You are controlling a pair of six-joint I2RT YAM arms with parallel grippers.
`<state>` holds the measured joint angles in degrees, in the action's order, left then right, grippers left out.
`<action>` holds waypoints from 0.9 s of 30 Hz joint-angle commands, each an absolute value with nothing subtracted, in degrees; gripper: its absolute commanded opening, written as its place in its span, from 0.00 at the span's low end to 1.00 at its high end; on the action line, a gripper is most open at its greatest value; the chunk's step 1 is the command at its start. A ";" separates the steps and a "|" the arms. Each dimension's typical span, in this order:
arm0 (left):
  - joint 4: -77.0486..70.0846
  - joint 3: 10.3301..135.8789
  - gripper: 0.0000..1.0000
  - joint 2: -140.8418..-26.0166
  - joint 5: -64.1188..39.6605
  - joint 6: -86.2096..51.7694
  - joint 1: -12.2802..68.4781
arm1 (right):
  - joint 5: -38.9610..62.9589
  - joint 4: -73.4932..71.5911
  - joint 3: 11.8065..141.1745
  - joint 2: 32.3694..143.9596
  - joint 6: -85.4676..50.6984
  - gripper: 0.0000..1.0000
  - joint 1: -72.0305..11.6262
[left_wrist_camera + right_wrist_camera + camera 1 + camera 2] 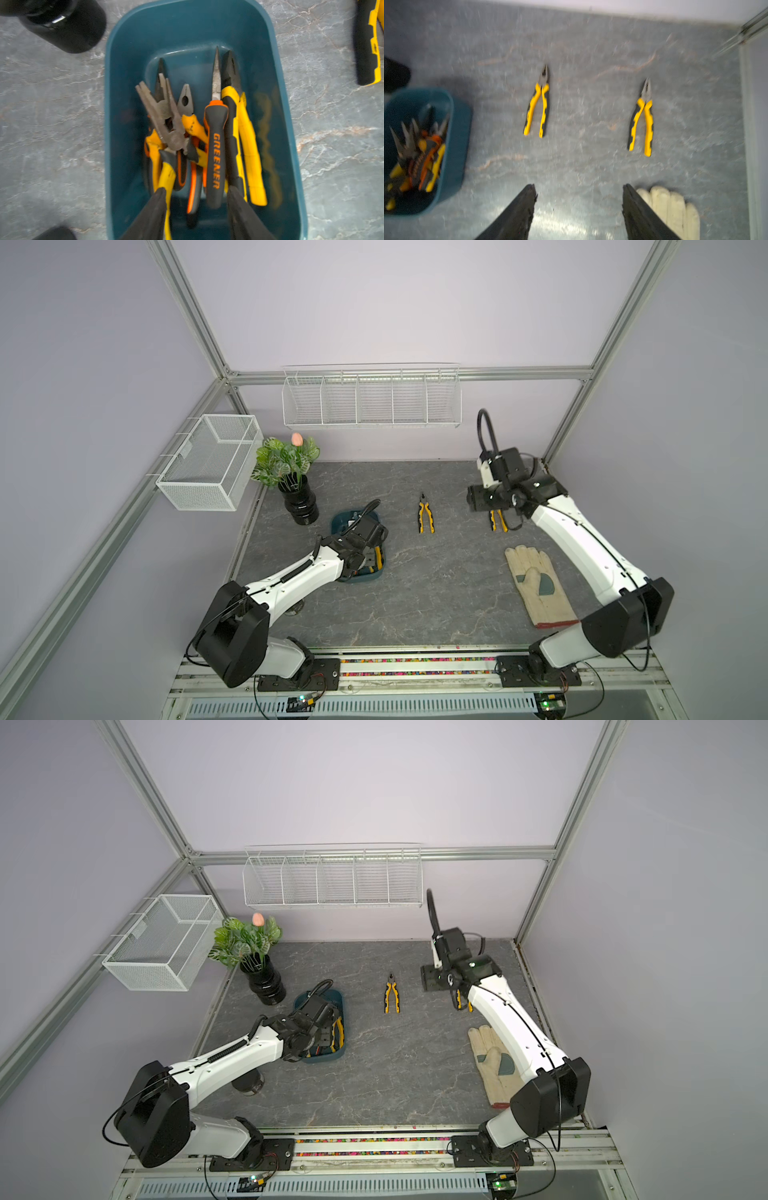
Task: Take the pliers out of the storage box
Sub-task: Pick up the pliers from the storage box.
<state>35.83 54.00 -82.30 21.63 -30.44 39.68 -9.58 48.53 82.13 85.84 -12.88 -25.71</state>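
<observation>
The dark teal storage box [340, 520] [108, 104] sits left of centre on the table and holds several pliers [216, 145] with yellow-black and orange-black handles, noses pointing away from my wrist. My left gripper [197, 190] reaches down into the box. Its fingers [160, 199] stand open on either side of the orange-black handles, with gaps showing. Two yellow-black pliers lie on the table, one mid-table [426, 516] [537, 108] and one further right [498, 520] [642, 124]. My right gripper [579, 187] hovers open and empty above the table near that pair.
A cream work glove [538, 585] [670, 205] lies on the right of the table. A black vase with a plant [301, 506] stands just left of the box. White wire baskets hang on the left wall [212, 460] and the back wall [370, 400].
</observation>
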 commanded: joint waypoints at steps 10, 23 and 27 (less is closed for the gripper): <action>42.67 55.32 0.47 -83.25 23.01 -36.53 39.24 | -7.63 41.78 66.92 78.32 -18.19 0.68 -32.60; 42.35 48.58 0.44 -81.84 24.63 -40.16 39.21 | -5.52 38.00 60.37 77.31 -18.14 0.68 -32.74; 41.00 47.79 0.31 -81.95 24.00 -40.28 39.20 | -5.93 37.88 59.54 77.18 -17.86 0.68 -32.78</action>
